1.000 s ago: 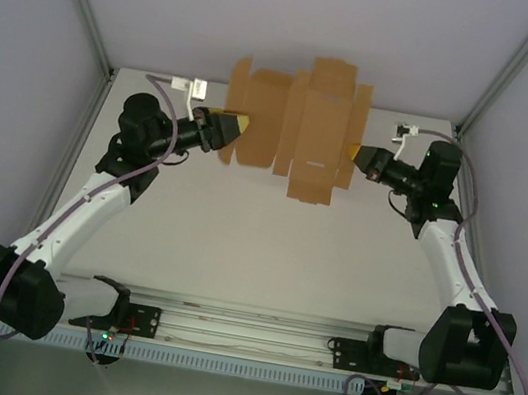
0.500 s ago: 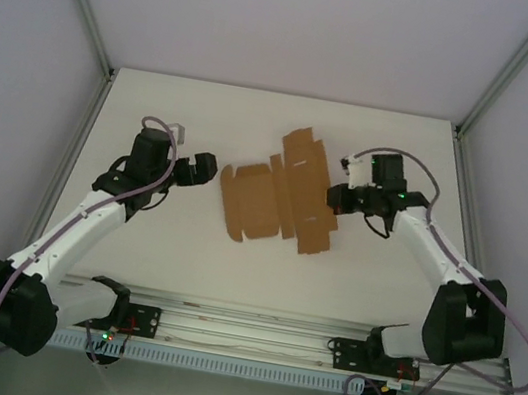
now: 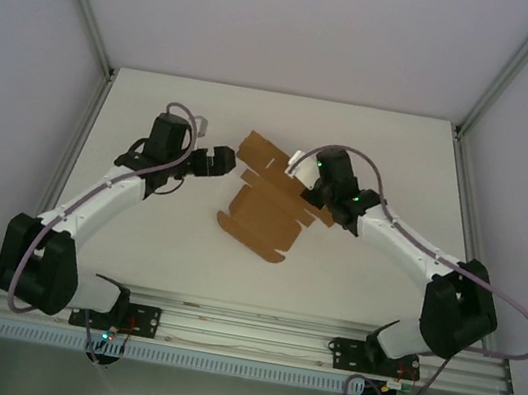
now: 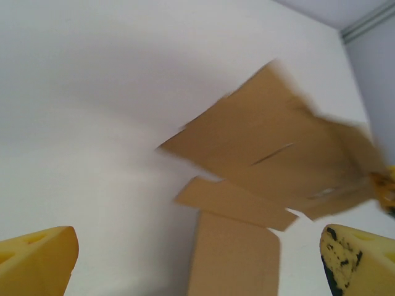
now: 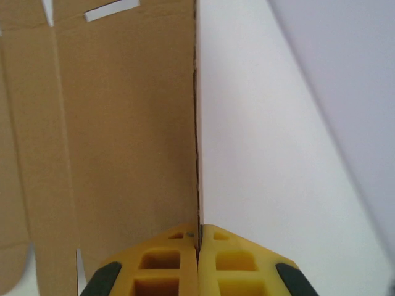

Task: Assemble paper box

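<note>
White table (image 3: pixel 165 242) beneath the unfolded paper box (image 3: pixel 263 213). Right gripper (image 5: pixel 199 233) pinches its edge tight; left gripper (image 3: pixel 221 162) gapes wide, empty, just beside it.

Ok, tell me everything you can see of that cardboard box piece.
The paper box is a plain brown cardboard sheet, not yet folded into a box: die-cut panels, flaps, tabs and narrow slots, with crease lines. It sits skewed over the middle of the table, seemingly raised at one side. The right tool, shut, pinches its edge.
</note>
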